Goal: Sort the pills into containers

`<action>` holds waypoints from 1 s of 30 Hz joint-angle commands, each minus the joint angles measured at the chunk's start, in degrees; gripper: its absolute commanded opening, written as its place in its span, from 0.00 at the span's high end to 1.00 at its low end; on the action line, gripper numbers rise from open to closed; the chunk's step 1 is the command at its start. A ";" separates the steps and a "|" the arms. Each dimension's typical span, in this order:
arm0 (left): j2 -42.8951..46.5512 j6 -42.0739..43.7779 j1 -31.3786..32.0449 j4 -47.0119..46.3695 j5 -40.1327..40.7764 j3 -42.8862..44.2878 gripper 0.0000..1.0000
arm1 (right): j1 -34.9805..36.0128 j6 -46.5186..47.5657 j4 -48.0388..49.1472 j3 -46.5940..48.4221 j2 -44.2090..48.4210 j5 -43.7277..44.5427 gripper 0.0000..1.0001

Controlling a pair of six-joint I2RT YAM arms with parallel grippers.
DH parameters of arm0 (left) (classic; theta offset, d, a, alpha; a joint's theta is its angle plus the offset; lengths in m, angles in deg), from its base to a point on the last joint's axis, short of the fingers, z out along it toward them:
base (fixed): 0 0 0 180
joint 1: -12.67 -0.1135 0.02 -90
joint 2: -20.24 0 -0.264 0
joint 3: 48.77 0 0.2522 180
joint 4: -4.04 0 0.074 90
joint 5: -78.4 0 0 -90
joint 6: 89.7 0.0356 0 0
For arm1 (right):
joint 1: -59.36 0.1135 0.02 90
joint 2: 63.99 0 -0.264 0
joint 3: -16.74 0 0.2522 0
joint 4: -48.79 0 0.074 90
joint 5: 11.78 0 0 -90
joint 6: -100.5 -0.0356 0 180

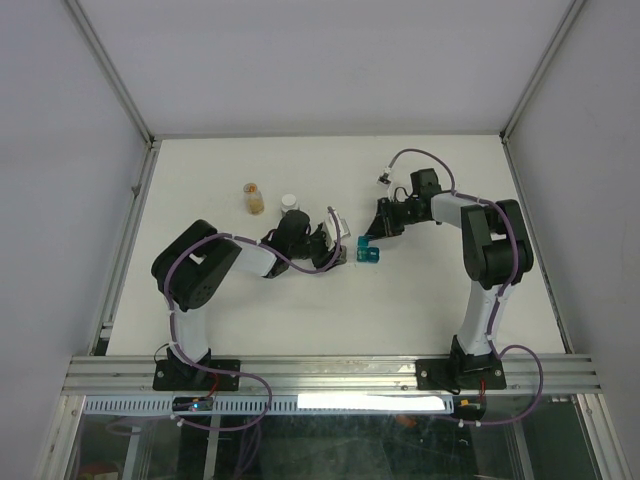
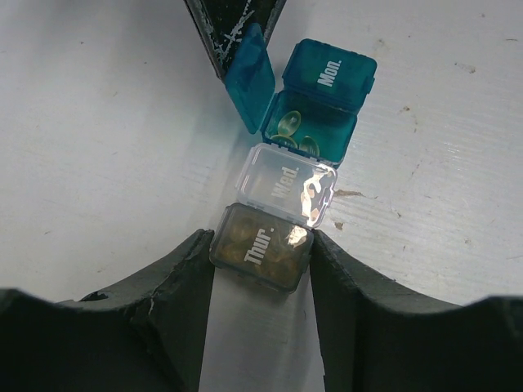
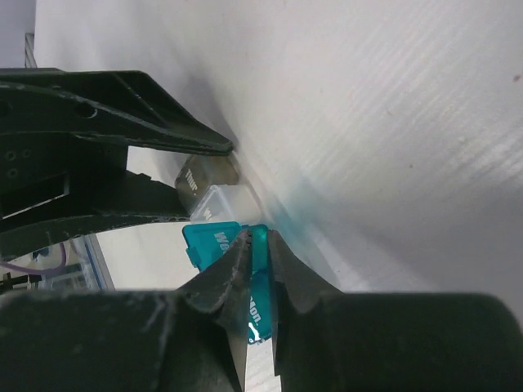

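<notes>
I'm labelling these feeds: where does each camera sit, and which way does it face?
Top external: above, behind the bases, looking down on the table; left arm and right arm show.
Left wrist: looks steeply down past the left gripper at the Thur compartment.
Right wrist: looks low across the table past the right gripper pinching the teal lid.
Shared: both wrist views show the pill organiser.

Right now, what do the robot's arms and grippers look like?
The left arm and right arm have black joints and white links, with purple cables looping along them. The left gripper and right gripper each have two black, tapering fingers.
</notes>
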 commanded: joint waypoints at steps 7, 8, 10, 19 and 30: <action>-0.81 1.44 0.90 3.07 -0.63 1.30 0.55 | 0.95 8.01 -4.15 -0.20 6.35 -6.17 0.87; -0.86 1.39 0.92 3.20 -0.62 1.37 0.55 | 1.33 8.87 -4.77 -0.38 6.91 -5.35 0.87; -0.81 1.31 0.99 3.44 -0.59 1.55 0.56 | 2.27 10.59 -6.03 -0.87 7.72 -3.30 0.87; -1.11 1.13 1.01 4.05 -0.69 1.92 0.56 | 6.29 13.31 -9.13 -1.88 8.03 7.33 0.92; -1.33 0.97 0.97 4.44 -0.81 2.16 0.56 | 9.59 14.11 -7.15 -3.70 15.83 13.90 0.93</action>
